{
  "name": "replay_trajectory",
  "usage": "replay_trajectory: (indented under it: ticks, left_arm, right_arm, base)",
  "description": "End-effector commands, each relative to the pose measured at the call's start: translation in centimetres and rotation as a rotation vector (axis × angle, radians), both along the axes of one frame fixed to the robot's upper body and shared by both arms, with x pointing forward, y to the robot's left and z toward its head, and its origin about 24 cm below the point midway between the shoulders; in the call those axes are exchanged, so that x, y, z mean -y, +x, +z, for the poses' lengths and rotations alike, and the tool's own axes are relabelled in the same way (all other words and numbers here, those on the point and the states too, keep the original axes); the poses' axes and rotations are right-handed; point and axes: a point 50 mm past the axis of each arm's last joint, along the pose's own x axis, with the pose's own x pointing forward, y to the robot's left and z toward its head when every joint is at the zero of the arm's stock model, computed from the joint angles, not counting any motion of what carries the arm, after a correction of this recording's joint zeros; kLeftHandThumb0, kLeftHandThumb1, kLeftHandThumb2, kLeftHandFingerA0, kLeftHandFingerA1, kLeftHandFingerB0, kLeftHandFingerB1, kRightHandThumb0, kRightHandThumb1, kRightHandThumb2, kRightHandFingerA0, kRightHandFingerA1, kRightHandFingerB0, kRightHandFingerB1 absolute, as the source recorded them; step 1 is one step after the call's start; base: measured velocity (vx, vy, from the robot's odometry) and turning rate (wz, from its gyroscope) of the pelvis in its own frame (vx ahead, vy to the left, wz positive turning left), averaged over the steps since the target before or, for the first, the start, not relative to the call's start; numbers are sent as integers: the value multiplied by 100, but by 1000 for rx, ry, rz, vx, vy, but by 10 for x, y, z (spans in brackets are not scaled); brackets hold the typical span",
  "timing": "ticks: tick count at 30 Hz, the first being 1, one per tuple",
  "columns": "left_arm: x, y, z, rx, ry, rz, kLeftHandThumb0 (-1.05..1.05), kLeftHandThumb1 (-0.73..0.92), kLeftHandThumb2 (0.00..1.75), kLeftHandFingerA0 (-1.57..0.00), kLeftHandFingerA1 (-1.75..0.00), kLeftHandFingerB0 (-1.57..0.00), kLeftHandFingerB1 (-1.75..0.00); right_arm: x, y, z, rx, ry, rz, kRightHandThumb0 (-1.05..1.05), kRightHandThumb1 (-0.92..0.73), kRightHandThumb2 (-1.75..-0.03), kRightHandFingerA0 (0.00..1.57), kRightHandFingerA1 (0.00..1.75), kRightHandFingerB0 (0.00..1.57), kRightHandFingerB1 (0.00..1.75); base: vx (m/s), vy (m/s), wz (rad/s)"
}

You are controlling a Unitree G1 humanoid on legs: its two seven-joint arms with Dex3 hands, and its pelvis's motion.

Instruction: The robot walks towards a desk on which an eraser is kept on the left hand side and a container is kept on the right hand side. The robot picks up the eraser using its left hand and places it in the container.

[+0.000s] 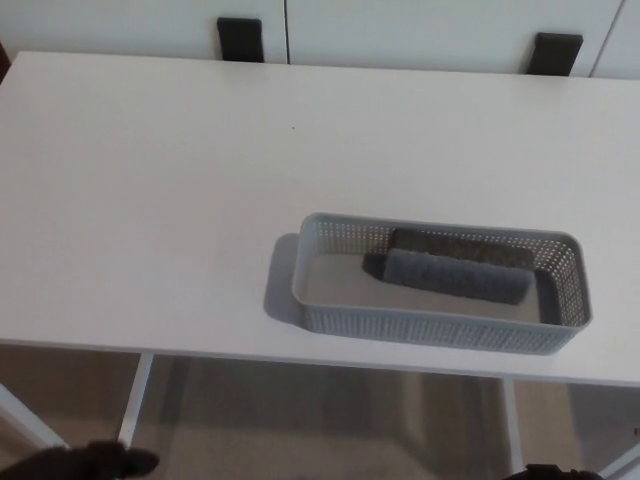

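**Eraser resting in the basket, left hand almost out of view**

At the bottom left edge we see one dark, blurred shape, the robot's black left hand [95, 463], hanging below the desk edge over the floor. Only its top shows, so we cannot tell whether its fingers are spread or closed. We see only a small dark part of the right hand, at the bottom edge right of centre.

Moving outward and up, we come to one broad white rectangular desk [160, 200], which fills most of the view. Its white legs [133, 400] show beneath the front edge.

On the right part of the desk, close to the front edge, sits one long grey perforated plastic basket [430, 331], its long side running left to right. Inside it lies one dark grey oblong felt eraser [458, 275], flat on the basket floor, in the middle-to-right part and close against the far wall. The left part of the basket floor is bare.

Beyond the far desk edge we count two black rectangular blocks [240, 38], one left of centre and one at the right, against white cabinet fronts [420, 25].
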Motion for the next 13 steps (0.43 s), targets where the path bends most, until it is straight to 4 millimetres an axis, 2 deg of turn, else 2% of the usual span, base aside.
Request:
replay_trajectory:
  ticks: [1, 2, 10, 11, 12, 13]
  left_arm:
    - [-60, -37, -53, -30, 587, -113, -90, 90, 67, 0, -11, -2, -25]
    - [-64, -39, -53, -37, 584, -89, -101, 78, 114, 0, -6, -10, -7]
    - [-68, -43, -55, -11, 541, -23, -98, 72, 107, 0, -6, -6, -6]
    - [-68, -43, -56, -8, 545, -24, -88, 82, 65, 0, -18, 0, -24]
    - [-69, -44, -57, 3, 544, -4, -95, 66, 104, -4, -9, -10, -9]
    - [-69, -45, -58, 9, 533, 18, -93, 64, 101, -4, -9, -10, -11]
  right_arm:
    - [14, -2, 2, 1, -61, -1, -31, -67, -59, 55, 49, 40, 40]
    - [14, -2, 2, 1, -59, -1, -31, -66, -59, 56, 50, 40, 40]
    - [15, -6, 0, 1, -63, 0, -30, -66, -59, 57, 50, 41, 40]
    - [15, -5, 0, 0, -64, -3, -30, -66, -59, 56, 50, 41, 40]
    - [15, -6, -2, -2, -49, -11, -30, -65, -58, 55, 50, 41, 41]
    - [15, -6, -2, -3, -49, -11, -31, -65, -58, 55, 50, 41, 41]
  base:
    - [0, 0, 0]
    - [0, 0, 0]
    - [0, 0, 0]
    - [0, 0, 0]
    - [0, 0, 0]
    - [0, 0, 0]
